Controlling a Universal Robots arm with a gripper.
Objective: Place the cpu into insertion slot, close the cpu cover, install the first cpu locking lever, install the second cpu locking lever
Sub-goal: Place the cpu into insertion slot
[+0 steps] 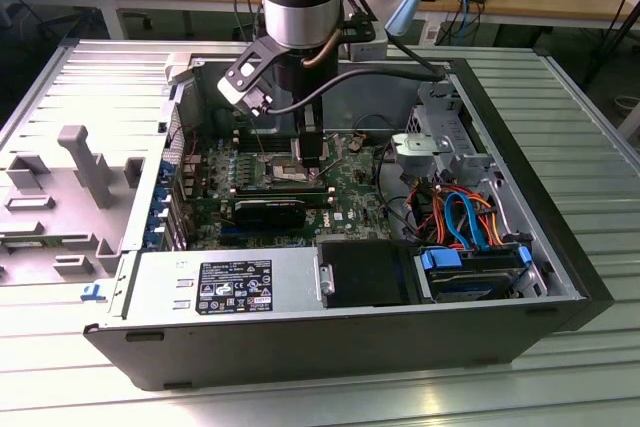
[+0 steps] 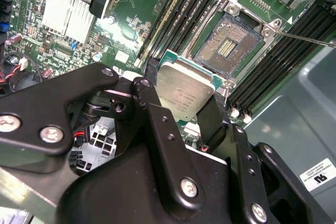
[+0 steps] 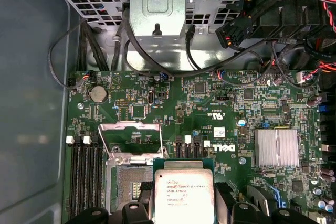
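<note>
Silver-grey robot arm (image 1: 300, 7) stands vertical, wrist pointing straight down into the open dark metal computer case (image 1: 300, 347). The case lies on its side on the ribbed aluminium worktop (image 1: 590, 157).

Case contents: green circuit board (image 1: 350, 197), silver power-supply box (image 1: 200, 282), orange and blue cables (image 1: 460, 212).

Black end effector (image 2: 181, 103) is closed partway onto the small square silvery cpu (image 2: 184, 93), fingers (image 2: 149, 103) on two opposite edges.

The cpu hangs above the board, metal face toward the wrist. It overlaps one edge of the square insertion slot (image 3: 128, 187) and is not seated. Its slightly longer side runs parallel to the black memory slots (image 3: 86, 182).

Thin silvery cpu cover (image 3: 131, 126) stands swung open.
</note>
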